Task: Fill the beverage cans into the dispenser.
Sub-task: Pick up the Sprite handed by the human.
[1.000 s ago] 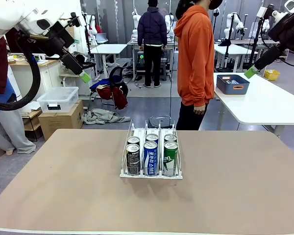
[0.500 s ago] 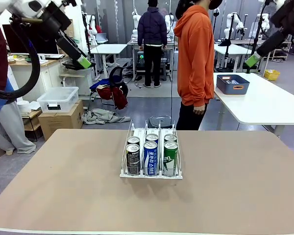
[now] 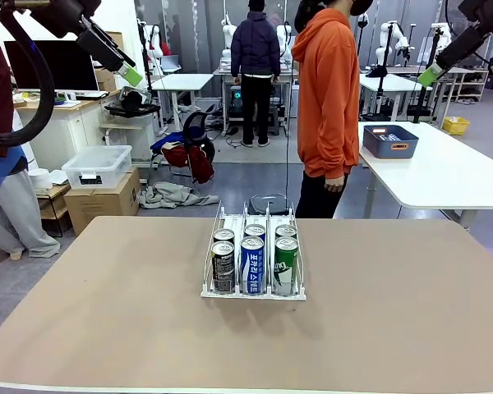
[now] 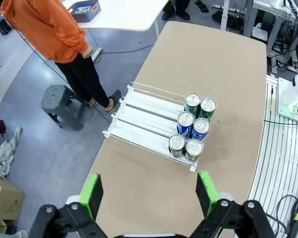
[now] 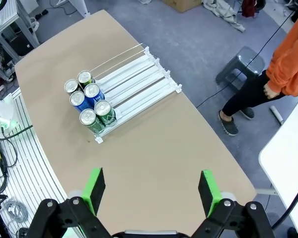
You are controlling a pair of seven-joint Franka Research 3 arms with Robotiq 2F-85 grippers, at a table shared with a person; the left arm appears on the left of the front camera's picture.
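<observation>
Left hand and right hand both open, empty, high above the tabletop. Dispenser sits well below and ahead of each hand. It holds 6 beverage cans, 2 per lane, at the front lip: black, blue-and-white, green. All cans seen are in lanes, so loading looks done. Next move is likely just parking, or waiting for more cans. Blue-and-white can carries vertical Korean print, too small to read.
</observation>
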